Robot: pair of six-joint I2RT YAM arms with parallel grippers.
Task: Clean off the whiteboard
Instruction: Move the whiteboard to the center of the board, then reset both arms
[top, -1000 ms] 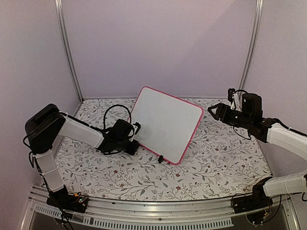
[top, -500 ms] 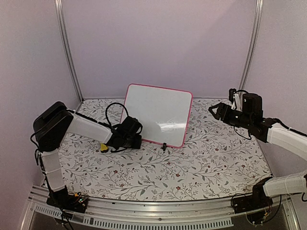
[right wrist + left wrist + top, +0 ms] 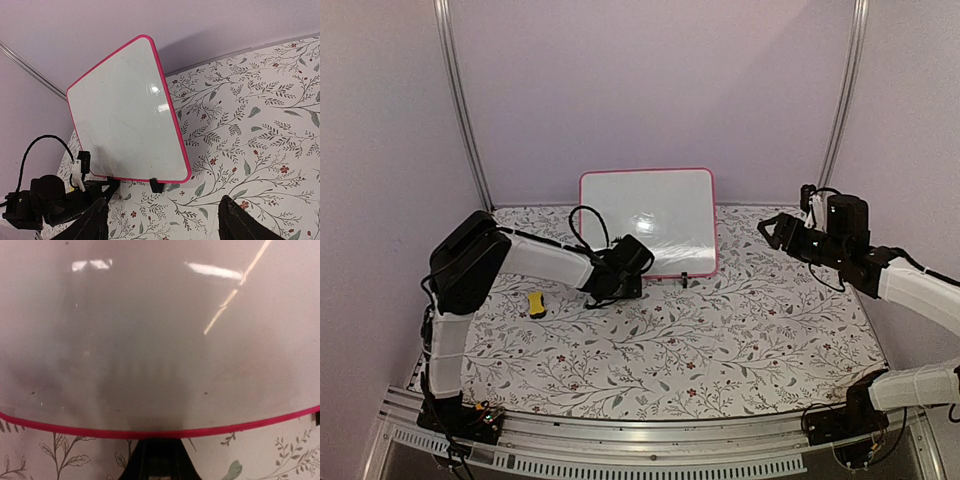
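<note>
While the left gripper (image 3: 632,268) grips it, the whiteboard (image 3: 650,215) stands upright (clean).

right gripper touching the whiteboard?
Apart. The top view shows bare tablecloth between the right gripper and the whiteboard; its open fingers hang clear of the board's right edge.

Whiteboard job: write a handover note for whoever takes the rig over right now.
Left gripper: shut at the lower-left edge of the whiteboard, apparently gripping it.
Right gripper: open, empty, in the air to the board's right.
Whiteboard: upright at the back of the table, face toward the arms.
Done: no red writing visible, only glare.
Left: probably just let go of the board. A small yellow object lies on the table's left side; what it is I cannot tell.
</note>
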